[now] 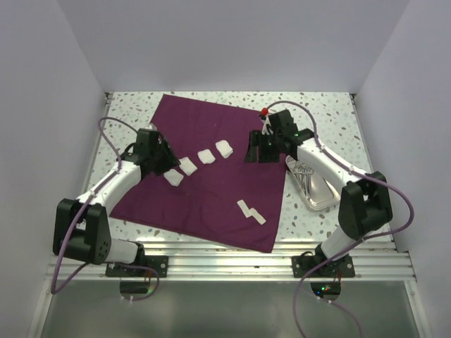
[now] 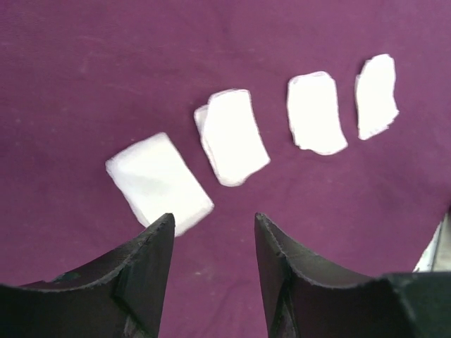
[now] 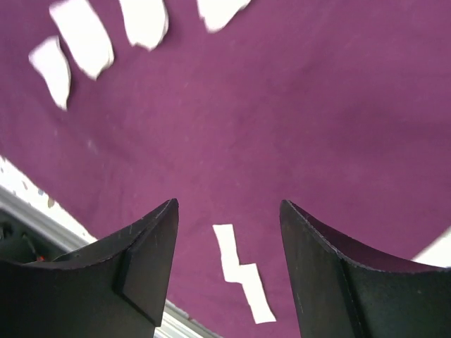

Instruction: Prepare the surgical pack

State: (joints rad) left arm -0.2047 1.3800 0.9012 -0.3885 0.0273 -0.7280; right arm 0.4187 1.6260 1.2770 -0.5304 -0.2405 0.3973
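Observation:
The purple cloth [image 1: 211,179] lies spread flat on the table. Several white gauze squares [image 1: 206,156] lie in a row across its middle, and two more overlapping gauze pieces [image 1: 251,211] lie near its front right. My left gripper [image 1: 168,163] is open and empty, just beside the leftmost gauze square [image 2: 159,183]. My right gripper [image 1: 255,151] is open and empty above the cloth's right part; its wrist view shows the overlapping pieces [image 3: 243,282] between its fingers. Thin metal clamps [image 1: 304,172] lie in the silver tray [image 1: 320,196].
The silver tray stands on the speckled table right of the cloth. White walls close the table at left, back and right. A metal rail [image 1: 232,260] runs along the near edge by the arm bases.

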